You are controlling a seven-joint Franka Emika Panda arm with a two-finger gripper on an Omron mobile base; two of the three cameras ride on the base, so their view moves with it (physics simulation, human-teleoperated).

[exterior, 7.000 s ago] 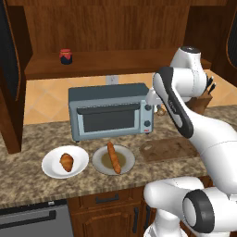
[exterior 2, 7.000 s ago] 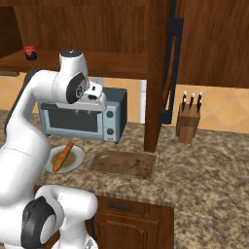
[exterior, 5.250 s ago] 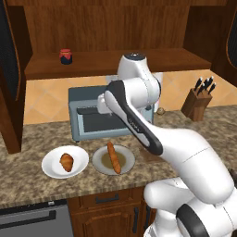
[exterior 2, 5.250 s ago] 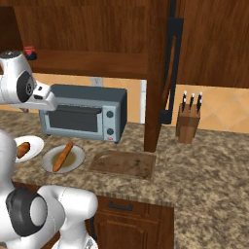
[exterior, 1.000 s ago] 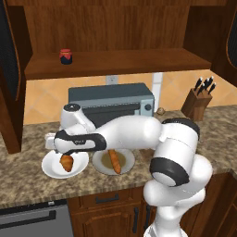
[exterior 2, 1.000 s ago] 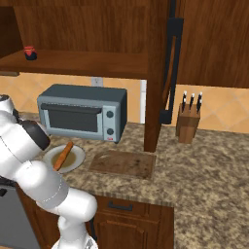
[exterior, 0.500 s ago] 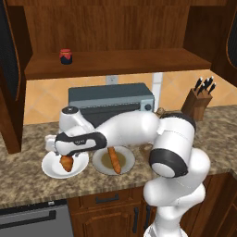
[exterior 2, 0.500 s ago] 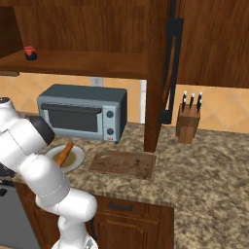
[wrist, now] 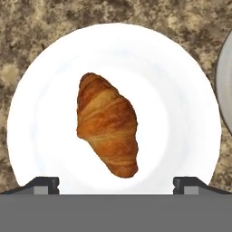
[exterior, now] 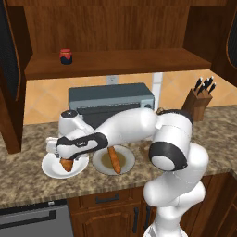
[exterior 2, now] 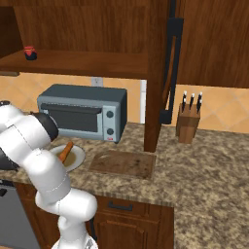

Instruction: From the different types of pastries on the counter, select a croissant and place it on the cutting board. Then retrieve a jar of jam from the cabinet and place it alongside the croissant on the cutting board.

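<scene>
The gripper (wrist: 116, 183) hung wide open and empty directly above the croissant (wrist: 108, 123), which lay on its white plate (wrist: 181, 90) on the surface, apparently so the fingers could straddle it.

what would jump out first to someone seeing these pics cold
Probably the big white arm bent low across the counter, its open gripper poised right over a golden croissant lying alone on a white plate. Next to it a second plate holds a long bread stick, in front of the grey toaster oven. Up on the cabinet shelf, a small red-lidded jam jar stands by itself.
</scene>
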